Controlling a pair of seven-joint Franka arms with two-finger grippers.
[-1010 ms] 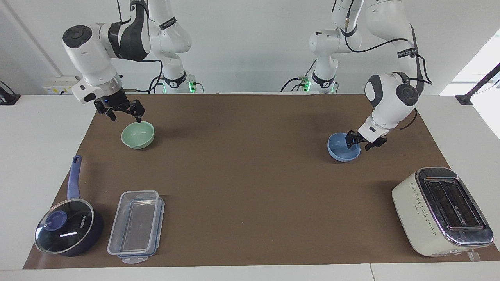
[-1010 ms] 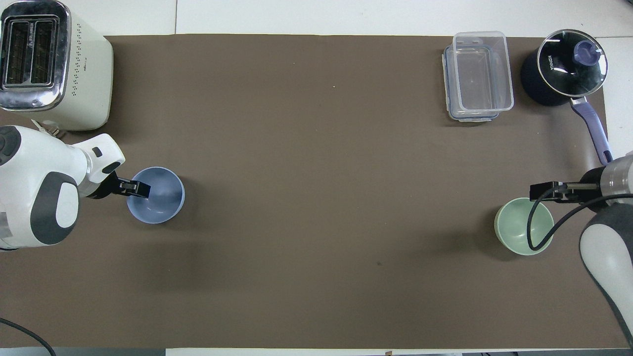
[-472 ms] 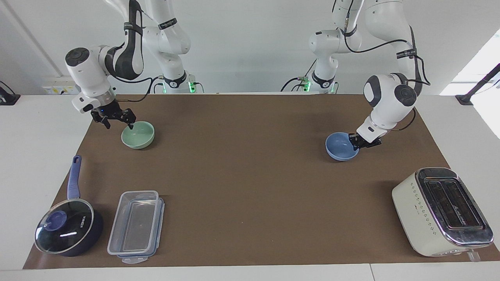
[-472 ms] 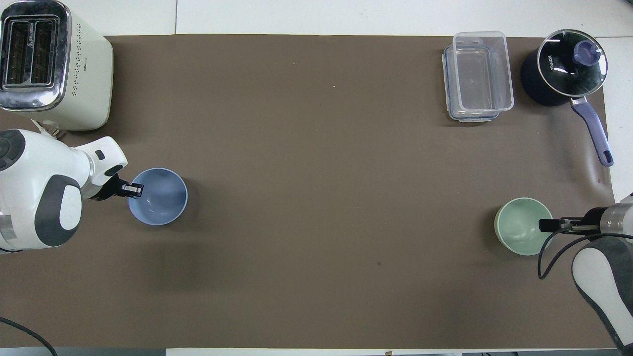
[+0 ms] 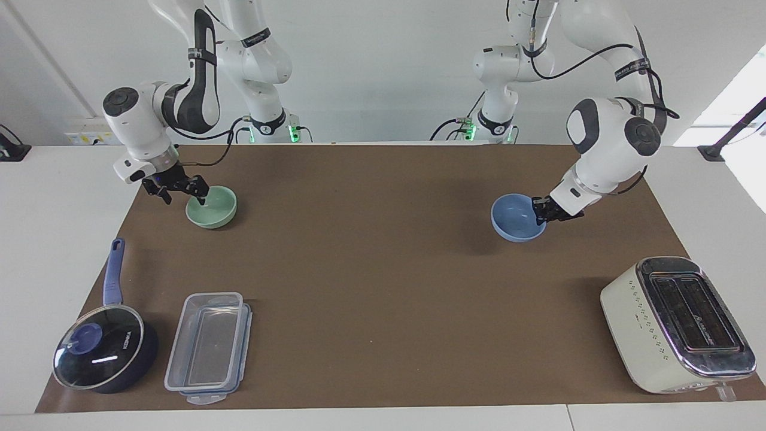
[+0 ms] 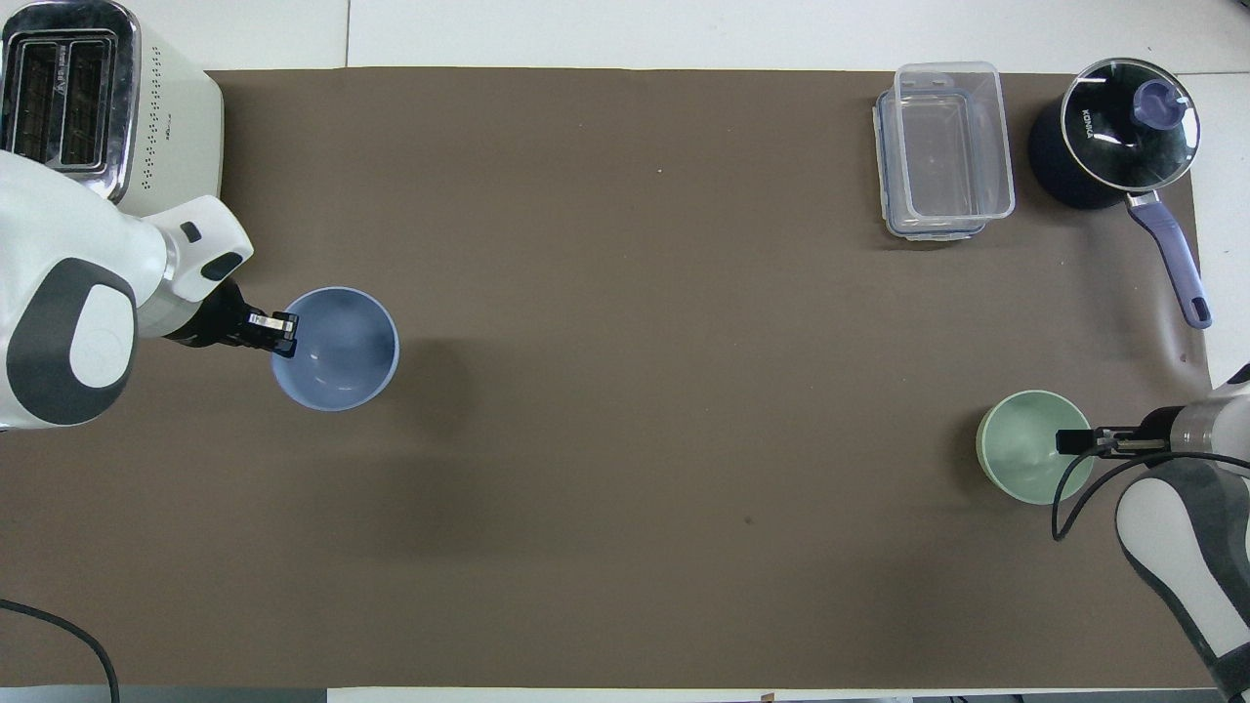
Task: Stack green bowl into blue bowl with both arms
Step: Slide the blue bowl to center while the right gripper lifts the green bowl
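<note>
Two white jointed arms work at opposite ends of a worktop [image 5: 383,395] covered by a brown mat [image 6: 625,391], each at its own bowl, which fits a task that needs both of them. At the left arm's end stands a cream toaster with a chrome top [image 5: 676,326]. At the right arm's end, farthest from the robots, sit a dark blue saucepan with a glass lid [image 5: 102,353] and, beside it, a clear plastic food box [image 5: 206,347]; none of these lies between the bowls.

The small round periwinkle-blue bowl [image 5: 513,217] hangs tilted just above the mat, casting a shadow apart from itself, so it appears lifted. The left gripper [image 5: 546,211] has its fingers pinched tight on the rim of that bowl at the side toward the left arm's end of the worktop, one finger inside the wall and one outside. A rim pinch probably suits a smooth bowl too wide to span.

The small glossy mint-green bowl [image 5: 212,207] rests on the mat at the right arm's end. The right gripper [image 5: 182,190] sits low at its rim with fingers spread wide, one fingertip dipping inside the bowl and the other outside toward that end of the worktop, nothing yet held.
</note>
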